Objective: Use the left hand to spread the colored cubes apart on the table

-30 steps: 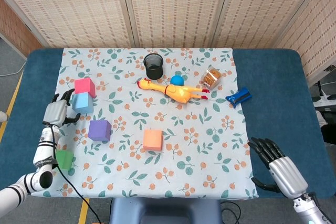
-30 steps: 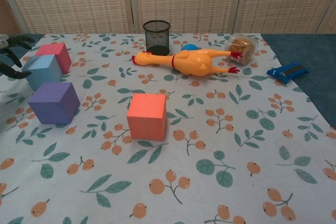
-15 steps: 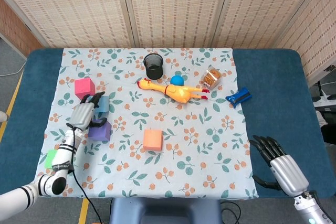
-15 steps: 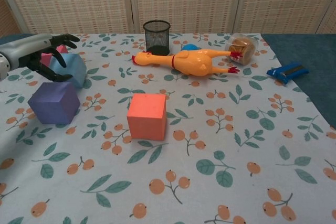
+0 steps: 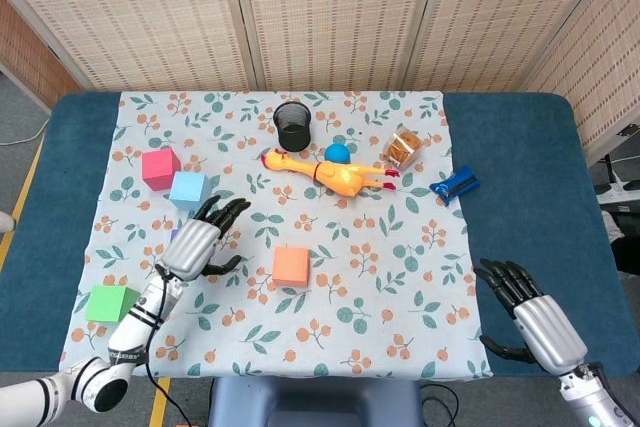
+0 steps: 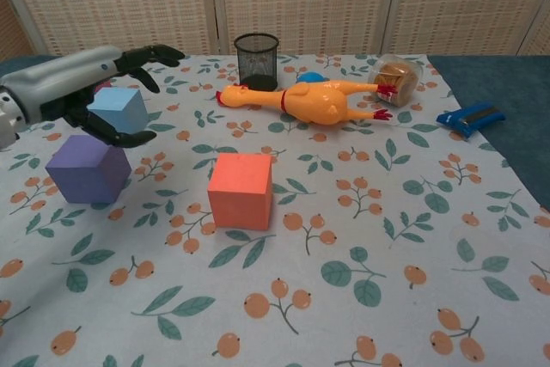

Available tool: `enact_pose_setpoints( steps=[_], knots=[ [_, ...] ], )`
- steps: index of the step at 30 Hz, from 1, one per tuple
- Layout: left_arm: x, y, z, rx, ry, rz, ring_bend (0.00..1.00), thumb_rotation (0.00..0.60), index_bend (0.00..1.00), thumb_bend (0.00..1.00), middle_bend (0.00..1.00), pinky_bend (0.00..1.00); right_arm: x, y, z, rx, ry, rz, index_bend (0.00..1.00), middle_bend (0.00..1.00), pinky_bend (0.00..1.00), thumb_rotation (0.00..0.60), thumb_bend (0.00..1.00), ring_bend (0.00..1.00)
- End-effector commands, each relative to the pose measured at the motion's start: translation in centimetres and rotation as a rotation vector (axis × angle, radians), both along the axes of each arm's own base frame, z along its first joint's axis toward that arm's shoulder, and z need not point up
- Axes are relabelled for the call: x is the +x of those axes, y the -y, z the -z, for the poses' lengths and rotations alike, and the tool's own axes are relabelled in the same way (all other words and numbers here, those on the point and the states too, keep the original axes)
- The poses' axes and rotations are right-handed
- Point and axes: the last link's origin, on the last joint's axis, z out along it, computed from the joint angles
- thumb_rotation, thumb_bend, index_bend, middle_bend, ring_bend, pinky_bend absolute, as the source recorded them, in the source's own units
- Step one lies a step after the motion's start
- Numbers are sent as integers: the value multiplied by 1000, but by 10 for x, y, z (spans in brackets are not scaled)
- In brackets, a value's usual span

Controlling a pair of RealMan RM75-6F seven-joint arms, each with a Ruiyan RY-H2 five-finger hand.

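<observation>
My left hand (image 5: 200,244) hovers with fingers spread over the purple cube (image 6: 88,168), which it mostly hides in the head view. It holds nothing. In the chest view the left hand (image 6: 82,90) reaches across the light blue cube (image 6: 119,109). The light blue cube (image 5: 189,189) lies just beyond the hand, next to the pink cube (image 5: 160,167). An orange cube (image 5: 291,265) sits to the hand's right, and a green cube (image 5: 110,303) near the cloth's front left edge. My right hand (image 5: 530,319) hovers open at the front right, over the blue table cover.
A black mesh cup (image 5: 292,125), a yellow rubber chicken (image 5: 335,173), a blue ball (image 5: 337,153), a clear snack jar (image 5: 402,147) and a blue clip (image 5: 454,185) lie across the far half of the floral cloth (image 5: 400,277).
My left hand has swept from the cloth's left edge rightward, to above the purple cube. The light blue cube has shifted a little to the right. The right hand has not moved.
</observation>
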Motion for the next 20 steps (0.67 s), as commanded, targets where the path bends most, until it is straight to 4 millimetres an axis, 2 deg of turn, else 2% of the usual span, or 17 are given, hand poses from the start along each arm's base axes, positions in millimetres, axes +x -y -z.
enact_pose_setpoints(
  steps=[1, 3, 8, 11, 13, 20],
  knots=[
    [-13, 12, -24, 38, 21, 5, 9, 586, 0, 370, 0, 0, 0, 0, -2, -13, -4, -5, 0, 0, 0, 600, 142, 0],
    [-27, 33, -40, 62, 13, 30, 0, 584, 0, 390, 0, 0, 0, 0, -3, -32, -15, -7, 0, 0, 0, 600, 142, 0],
    [-83, 118, -70, 90, -58, 0, 0, 600, 0, 387, 0, 0, -1, -1, 0, -62, -54, -1, 0, 0, 0, 600, 142, 0],
    [-111, 150, -77, 180, -70, -52, 0, 600, 0, 383, 0, 0, -1, -2, 1, -69, -73, 5, 0, 0, 0, 600, 142, 0],
    [-121, 155, -80, 202, -92, -92, 0, 600, 0, 380, 0, 0, -1, -3, 3, -74, -84, 4, 0, 0, 0, 600, 143, 0],
    [-126, 148, -90, 244, -105, -99, 0, 600, 0, 379, 0, 0, 1, -4, 5, -95, -103, 6, 0, 0, 0, 600, 142, 0]
  ],
)
